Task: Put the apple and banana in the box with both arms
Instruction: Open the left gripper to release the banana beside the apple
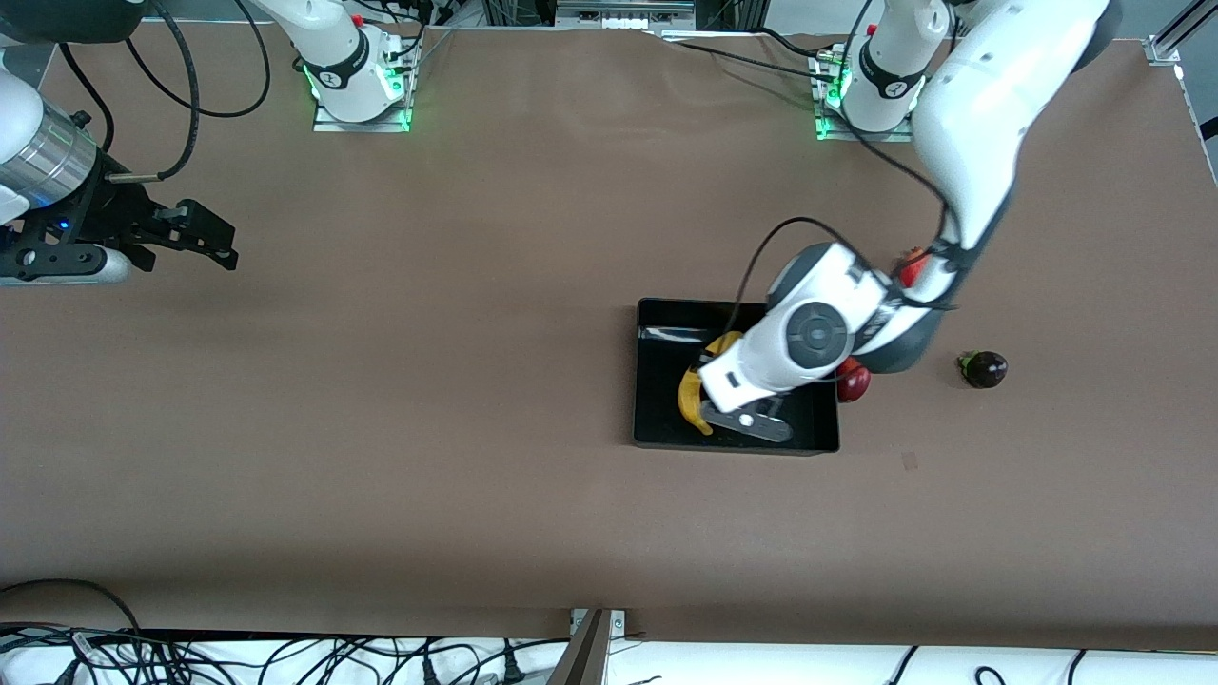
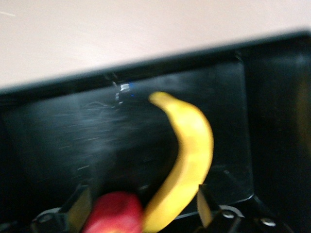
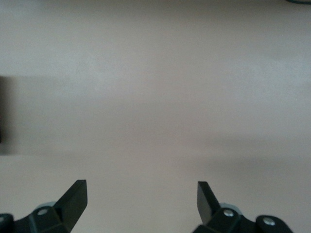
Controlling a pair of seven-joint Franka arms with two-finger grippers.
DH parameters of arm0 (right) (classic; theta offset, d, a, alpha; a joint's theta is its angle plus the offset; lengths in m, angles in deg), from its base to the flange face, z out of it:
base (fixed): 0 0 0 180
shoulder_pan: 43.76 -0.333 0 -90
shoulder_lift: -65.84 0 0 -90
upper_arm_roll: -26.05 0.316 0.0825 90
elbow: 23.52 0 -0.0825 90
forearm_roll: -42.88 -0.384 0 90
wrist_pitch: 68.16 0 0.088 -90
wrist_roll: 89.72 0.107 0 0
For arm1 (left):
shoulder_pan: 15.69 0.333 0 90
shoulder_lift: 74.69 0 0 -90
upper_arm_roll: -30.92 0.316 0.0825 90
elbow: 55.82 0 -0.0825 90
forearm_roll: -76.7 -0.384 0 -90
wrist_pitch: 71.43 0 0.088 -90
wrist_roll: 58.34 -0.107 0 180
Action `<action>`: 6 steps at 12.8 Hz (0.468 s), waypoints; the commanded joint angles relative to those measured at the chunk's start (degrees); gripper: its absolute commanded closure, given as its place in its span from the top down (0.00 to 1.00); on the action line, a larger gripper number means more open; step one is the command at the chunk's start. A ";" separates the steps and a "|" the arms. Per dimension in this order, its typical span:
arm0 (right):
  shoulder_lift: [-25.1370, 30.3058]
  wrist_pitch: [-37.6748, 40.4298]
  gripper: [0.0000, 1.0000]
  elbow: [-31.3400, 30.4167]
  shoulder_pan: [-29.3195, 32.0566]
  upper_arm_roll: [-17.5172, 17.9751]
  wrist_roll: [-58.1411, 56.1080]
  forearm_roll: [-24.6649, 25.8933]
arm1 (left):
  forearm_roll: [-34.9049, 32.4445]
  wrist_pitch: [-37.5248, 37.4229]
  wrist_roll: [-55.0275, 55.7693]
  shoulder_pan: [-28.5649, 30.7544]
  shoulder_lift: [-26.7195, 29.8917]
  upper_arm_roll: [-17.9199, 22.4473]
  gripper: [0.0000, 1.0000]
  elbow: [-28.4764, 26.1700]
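The table (image 1: 457, 400) is a broad, matte brown surface, smooth and flat; on it, toward the left arm's end, sits the box (image 1: 657, 381), a shallow rectangular tray of glossy black plastic with low upright walls that catch faint reflections; the left arm (image 1: 980, 124), white and jointed with a black cable looping off it, bends down over the box, and the left gripper (image 2: 141, 204) hangs above it with its black fingers (image 2: 205, 206) spread wide, holding nothing; the right arm waits at its own end of the table, and the right gripper (image 3: 142, 199) hovers over bare brown surface with its dark wedge-shaped fingers (image 3: 75, 196) held well apart; the banana (image 1: 691, 392), long, curved and plain yellow with a smooth skin, lies on the box floor, and in the left wrist view its lower part passes between the spread fingers; the apple (image 2: 114, 212), small, round and red, lies in the box touching the banana; a dark purple rounded fruit (image 1: 984, 368) rests on the table outside the box, near the left arm's end; a glossy red round fruit (image 1: 854, 381) sits just beside the box's outer wall; another red fruit (image 1: 913, 268) shows partly under the left arm.
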State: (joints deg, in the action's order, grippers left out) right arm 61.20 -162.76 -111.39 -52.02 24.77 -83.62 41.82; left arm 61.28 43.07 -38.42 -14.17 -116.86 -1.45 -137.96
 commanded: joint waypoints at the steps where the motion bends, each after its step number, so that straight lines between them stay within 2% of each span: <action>1: -0.19 0.12 1.00 0.86 0.61 0.41 -0.30 0.62 | 0.04 -11.45 0.56 4.01 10.42 -0.23 1.00 1.00; 5: -0.19 0.12 1.00 0.86 0.61 0.41 -0.30 0.62 | 0.39 -33.60 0.39 5.68 14.39 -0.06 1.00 13.21; 6: -0.19 0.12 1.00 0.86 0.61 0.41 -0.30 0.62 | 0.83 -34.08 0.12 5.16 17.18 2.29 1.00 13.06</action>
State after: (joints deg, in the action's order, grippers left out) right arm 61.12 -162.78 -111.28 -52.00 24.76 -83.62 41.82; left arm 61.32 12.48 -38.42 -8.52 -101.26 -1.24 -127.36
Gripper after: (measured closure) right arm 0.000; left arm 0.000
